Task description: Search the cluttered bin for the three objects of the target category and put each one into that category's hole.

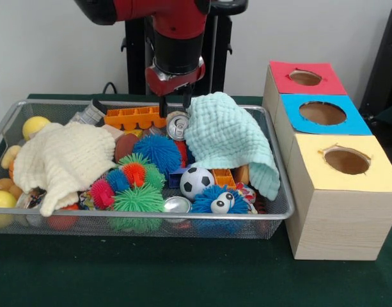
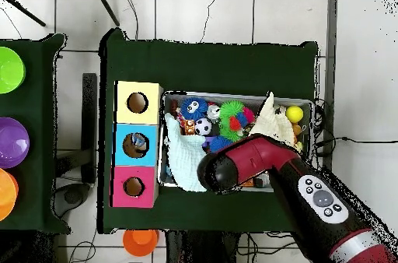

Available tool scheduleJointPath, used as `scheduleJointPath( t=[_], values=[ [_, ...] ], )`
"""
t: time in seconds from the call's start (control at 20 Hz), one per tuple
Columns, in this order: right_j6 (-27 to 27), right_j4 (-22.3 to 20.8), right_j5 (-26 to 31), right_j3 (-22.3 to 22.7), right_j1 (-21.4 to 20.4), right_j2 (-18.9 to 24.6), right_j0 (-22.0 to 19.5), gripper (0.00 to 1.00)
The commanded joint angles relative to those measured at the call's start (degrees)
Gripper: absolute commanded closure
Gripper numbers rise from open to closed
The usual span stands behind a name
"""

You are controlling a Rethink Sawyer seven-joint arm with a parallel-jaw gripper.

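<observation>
Gripper (image 1: 174,102) hangs over the far side of the wire basket (image 1: 280,204), two dark fingers (image 1: 163,106) spread apart, empty, tips just above a tipped soda can (image 1: 177,125) but not touching it. All places below given relative to that can, front view. Just left of it, orange plastic tray (image 1: 135,118) along the basket's far edge. Just right of it, pale mint cloth (image 1: 231,141) draped down toward the basket's near right corner. In front of the can, blue spiky ball (image 1: 156,152); further forward, soccer ball (image 1: 196,182), green spiky ball (image 1: 139,199), a second can (image 1: 177,204) lying low, and a blue fuzzy toy with an eye (image 1: 220,201). Well left of the can, cream cloth (image 1: 64,160) over a heap of toys, with a yellow ball (image 1: 35,125) behind it. Left of the orange tray, at the far edge, something clear with a crumpled look (image 1: 87,115), partly hidden; cannot tell if it is a bottle. No blue-label bottle clearly visible elsewhere. Right of the can, outside the basket, wooden box (image 1: 336,236) with three holes: red one farthest, blue hole (image 1: 322,113) in the middle, yellow nearest. Overhead, the arm (image 2: 256,159) covers the basket's middle, gripper itself hidden
</observation>
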Motion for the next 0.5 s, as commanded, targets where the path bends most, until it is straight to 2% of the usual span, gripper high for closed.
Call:
scheduleJointPath(
  t=[0.05, 0.5],
  values=[
    [-12.64, -5.0, 6.56, -5.56, 1.79, -2.81, 1.95, 0.0],
    [-14.69, -6.87, 11.75, -7.16, 2.36, -5.09, 4.41, 0.0]
  ],
)
